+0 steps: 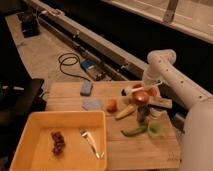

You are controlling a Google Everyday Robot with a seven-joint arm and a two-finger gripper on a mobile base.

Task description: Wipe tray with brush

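Observation:
The yellow-orange tray (pixel 30 131) sits at the front left of the wooden table. It holds a dark reddish clump (pixel 58 142) and a silver fork (pixel 91 143). My gripper (pixel 133 91) hangs low over the back right of the table, beside a reddish-brown bowl (pixel 144 95) and far from the tray. A slim whitish stick (pixel 161 103) runs from the left of the bowl up into my closed gripper. It looks like the brush, with its dark bristle head at the left end.
A blue sponge (pixel 86 88) and a bluish cloth (pixel 92 103) lie behind the tray. An orange fruit (pixel 111 105), a banana (pixel 125 111), a dark can (pixel 142 114), a green pepper (pixel 134 131) and a green cup (pixel 156 129) crowd the right side.

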